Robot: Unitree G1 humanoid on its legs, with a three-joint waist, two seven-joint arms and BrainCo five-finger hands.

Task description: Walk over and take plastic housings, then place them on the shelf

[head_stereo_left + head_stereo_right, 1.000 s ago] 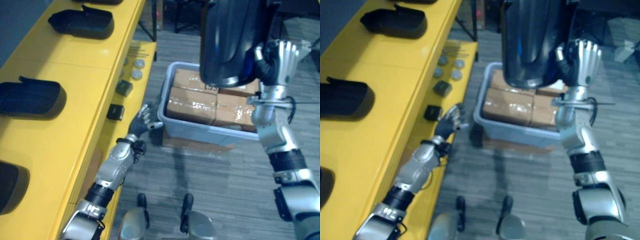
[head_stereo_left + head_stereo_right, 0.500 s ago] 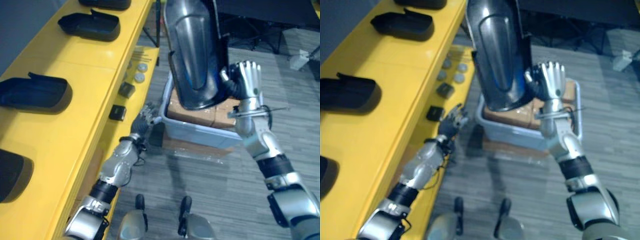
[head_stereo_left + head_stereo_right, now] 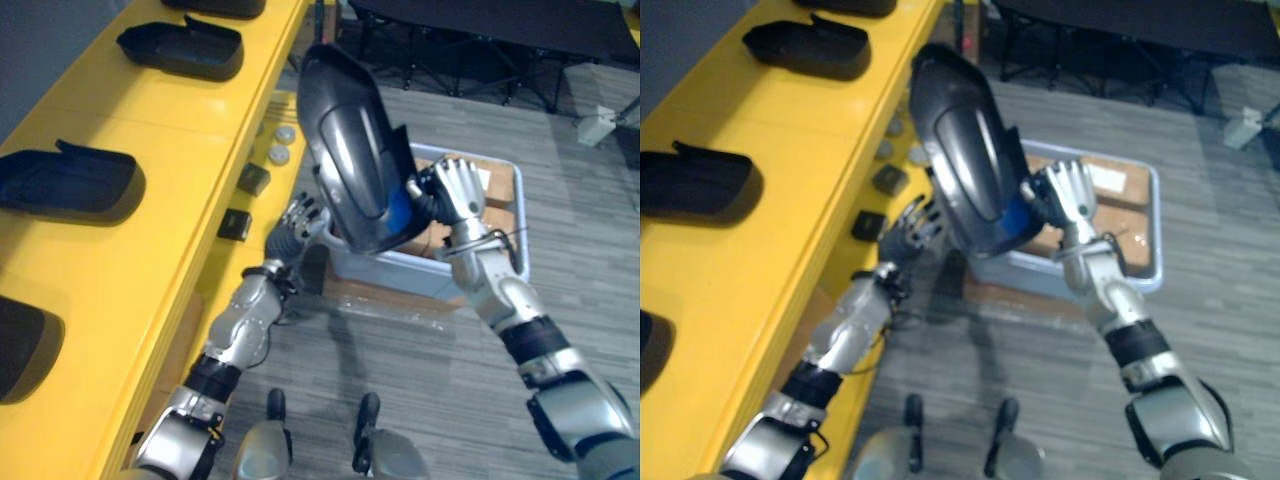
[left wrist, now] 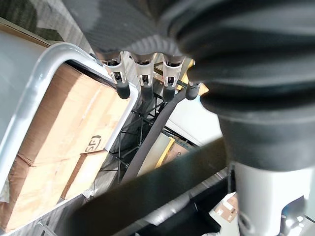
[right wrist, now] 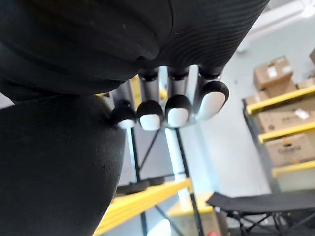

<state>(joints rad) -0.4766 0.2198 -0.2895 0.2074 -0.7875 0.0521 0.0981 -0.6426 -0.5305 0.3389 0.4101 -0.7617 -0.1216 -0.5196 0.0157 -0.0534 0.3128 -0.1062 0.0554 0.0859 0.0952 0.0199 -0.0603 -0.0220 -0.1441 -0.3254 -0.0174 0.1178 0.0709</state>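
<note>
Yellow shelving already bears black plastic housings, while one more glossy dark-grey plastic housing hangs beside it unplaced, clasped by the right hand, the left hand loosely spread-fingered alongside.

**Q:** Colour of the held housing?
**A:** Glossy dark grey, with one blue patch at its lower edge. Shelf housings: black.
**Q:** Surroundings?
**A:** Shelf: yellow. Bin: pale grey. Boxes: brown. Floor: grey, plank-striped.
</note>
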